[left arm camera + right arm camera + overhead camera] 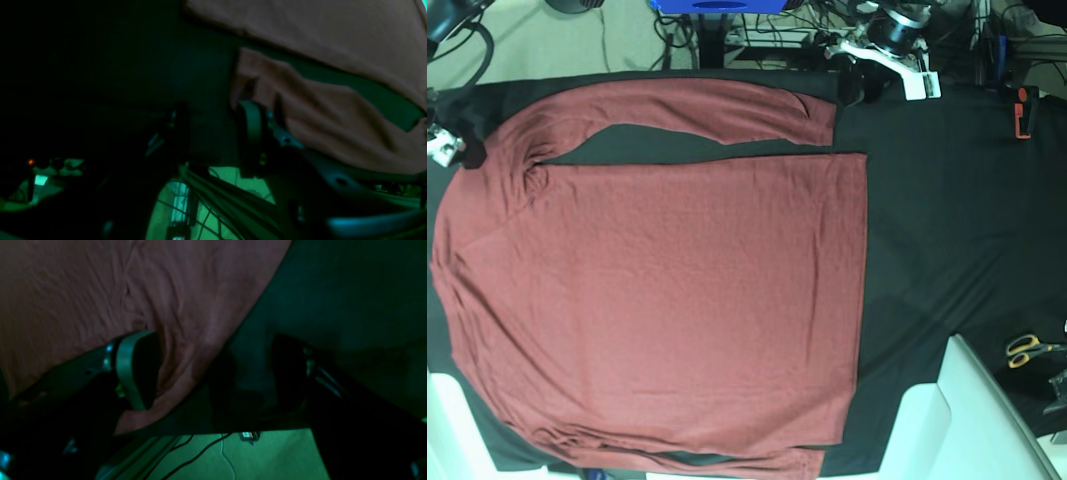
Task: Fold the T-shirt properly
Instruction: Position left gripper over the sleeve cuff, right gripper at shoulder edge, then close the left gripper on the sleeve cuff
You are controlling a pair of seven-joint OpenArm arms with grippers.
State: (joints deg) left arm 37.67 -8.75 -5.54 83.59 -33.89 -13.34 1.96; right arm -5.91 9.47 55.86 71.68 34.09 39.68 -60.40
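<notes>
While peering through the dim left wrist view, find the left gripper (215, 133) with its jaws partly spread and only black table cloth (133, 66) between them. Nothing pinched. Note the sleeve cuff (263, 76) of the T-shirt (333, 40) just beside the right-hand finger (250, 126), seemingly brushing its outer side, not inside the gap. Shift sideways to bring the cuff edge between the pads before closing.

Through the right wrist view, see the right gripper (213, 370) spread wide: one finger (136, 370) over the red fabric, the other out over bare table cloth, the shirt's curved edge running between. Nothing gripped here either. Take both layers at that edge, not a pinch of the top one.

From the base view, find the T-shirt laid flat across the black cloth, collar end toward the view's left, hem toward its right, upper sleeve (687, 105) stretched along the top and apart from the body except at the shoulder. Scissors (1027, 348) well clear at lower right.

Probably at the start: grasping cuff and shoulder to fold that sleeve onto the body. Close both grips before lifting, raise together, keep the sleeve taut, lay it straight along the torso. Beware dragging the table cloth along.
</notes>
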